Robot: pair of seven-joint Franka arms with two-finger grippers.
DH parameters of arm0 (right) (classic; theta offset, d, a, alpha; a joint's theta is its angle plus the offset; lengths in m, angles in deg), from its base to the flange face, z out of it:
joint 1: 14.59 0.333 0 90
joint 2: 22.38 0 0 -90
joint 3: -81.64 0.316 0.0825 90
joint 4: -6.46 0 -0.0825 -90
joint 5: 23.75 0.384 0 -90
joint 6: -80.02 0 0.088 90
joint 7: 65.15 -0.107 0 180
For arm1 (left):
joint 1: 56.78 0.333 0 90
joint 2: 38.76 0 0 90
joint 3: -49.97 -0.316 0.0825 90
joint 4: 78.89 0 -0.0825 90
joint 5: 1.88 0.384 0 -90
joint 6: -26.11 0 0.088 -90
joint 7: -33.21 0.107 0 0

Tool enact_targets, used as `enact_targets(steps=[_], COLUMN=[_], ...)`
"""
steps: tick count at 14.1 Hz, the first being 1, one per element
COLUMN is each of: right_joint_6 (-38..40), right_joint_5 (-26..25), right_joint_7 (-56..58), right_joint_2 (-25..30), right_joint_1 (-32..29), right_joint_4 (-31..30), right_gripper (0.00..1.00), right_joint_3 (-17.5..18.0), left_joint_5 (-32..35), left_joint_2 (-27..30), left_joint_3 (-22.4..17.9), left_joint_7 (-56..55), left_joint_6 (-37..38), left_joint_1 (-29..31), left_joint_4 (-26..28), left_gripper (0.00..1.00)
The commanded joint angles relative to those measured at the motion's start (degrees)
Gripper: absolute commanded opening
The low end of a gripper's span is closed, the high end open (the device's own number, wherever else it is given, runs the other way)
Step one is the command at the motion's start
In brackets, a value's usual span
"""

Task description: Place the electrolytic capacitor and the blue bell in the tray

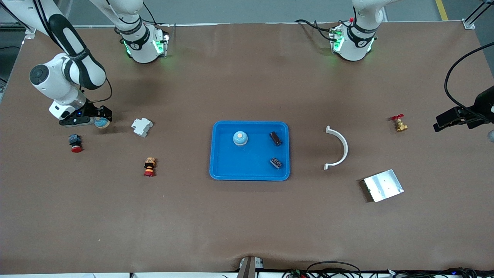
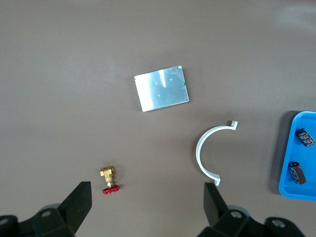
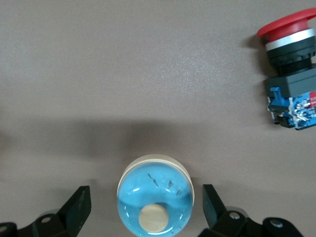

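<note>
Tray: bright-blue rounded rectangle with a raised rim, mid-table, long axis running between the 2 arms' ends.
Capacitors: 2 dark cylinders lie in the tray toward the left arm's end, 1 nearer the front camera, 1 farther; both lie tilted across the tray's sides.
Bell in tray: pale-blue dome, cream button facing up.
Second blue bell: upright on the table at the right arm's end, button up.
Right gripper: fingers spread on either side of the second bell, not touching.
Left gripper: fingers spread, holding nothing, above bare table near a brass valve.
</note>
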Motion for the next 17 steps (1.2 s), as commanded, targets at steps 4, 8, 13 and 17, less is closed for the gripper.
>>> enact_targets(steps=[4, 8, 13, 17], right_joint_6=[-1.08, -1.08, -0.47, 1.46], right_joint_5=[1.18, 1.18, 1.18, 1.18], right_joint_7=[1.87, 1.87, 1.69, 1.08], right_joint_2=[-0.52, -0.52, -0.09, 2.2], right_joint_1=[-1.29, -1.29, -1.03, 1.08], right_joint_4=[-0.42, -0.42, -0.25, 1.06], right_gripper=[0.77, 0.0, 0.0, 0.0], right_joint_3=[0.76, 0.76, 0.94, 2.17], left_joint_5=[1.05, 0.35, 0.0, -1.15], left_joint_2=[-0.28, -0.28, 0.07, -0.01], left_joint_3=[-2.89, -14.31, -16.18, -18.1], left_joint_7=[-0.28, -0.19, -0.1, -3.16], left_joint_6=[2.95, 3.57, 3.83, 5.68], left_joint_1=[-4.86, -15.05, -16.91, -19.98], left_joint_4=[-1.63, -2.16, -2.16, -2.16], left_gripper=[1.0, 1.0, 1.0, 1.0])
